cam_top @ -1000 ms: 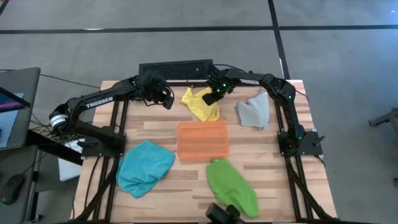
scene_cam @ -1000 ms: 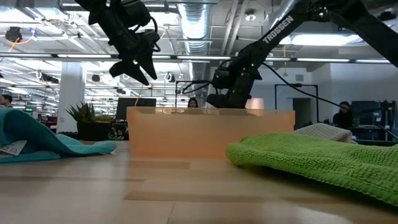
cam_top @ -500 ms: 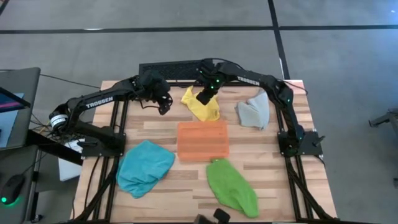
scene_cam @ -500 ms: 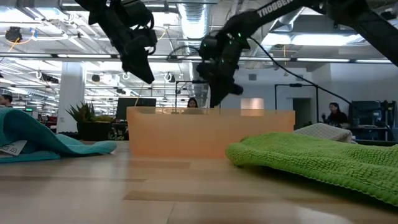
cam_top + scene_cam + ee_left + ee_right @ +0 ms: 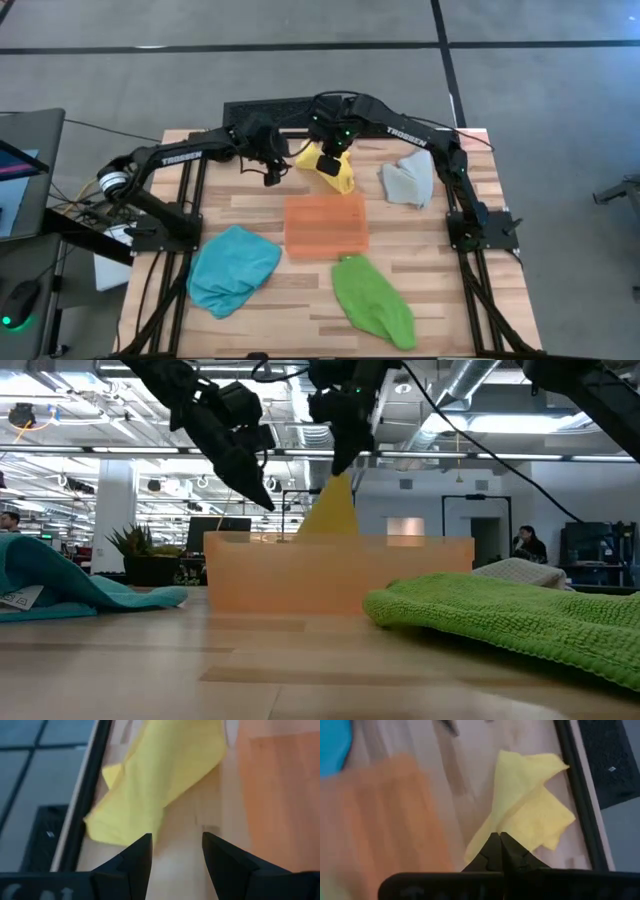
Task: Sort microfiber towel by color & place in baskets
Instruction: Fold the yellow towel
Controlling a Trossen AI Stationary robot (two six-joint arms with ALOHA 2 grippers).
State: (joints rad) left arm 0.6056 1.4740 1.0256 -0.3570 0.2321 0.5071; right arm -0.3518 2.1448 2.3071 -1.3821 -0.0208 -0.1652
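A yellow towel [image 5: 308, 156] lies at the table's far middle, just beyond the orange tray [image 5: 326, 226]. My right gripper [image 5: 329, 162] is shut on it. In the low view the towel [image 5: 334, 510] rises in a peak above the tray's rim [image 5: 340, 542]. My left gripper [image 5: 270, 176] hangs open and empty just left of the towel; its wrist view shows the towel [image 5: 165, 770] ahead of the fingers [image 5: 136, 855]. Teal [image 5: 232, 268], green [image 5: 372, 298] and grey [image 5: 408, 178] towels lie crumpled on the table. My right gripper pinches a raised fold of the yellow towel [image 5: 496, 829] between its two shut fingers, from above, pointing down. The towel is drawn up into a peak [image 5: 338, 482] and spreads out below the fingers. Its lower part is hidden behind the tray in the low view.
The teal towel is at the near left, the green towel at the near middle, the grey towel at the far right. A black box [image 5: 282, 110] sits past the far edge. A potted plant [image 5: 135, 550] and people show in the room behind.
My right gripper has gone a little toward the table's left edge and risen, shut on the yellow towel, which is drawn up into a peak above the tray's rim. My left gripper has moved down and toward the yellow towel.
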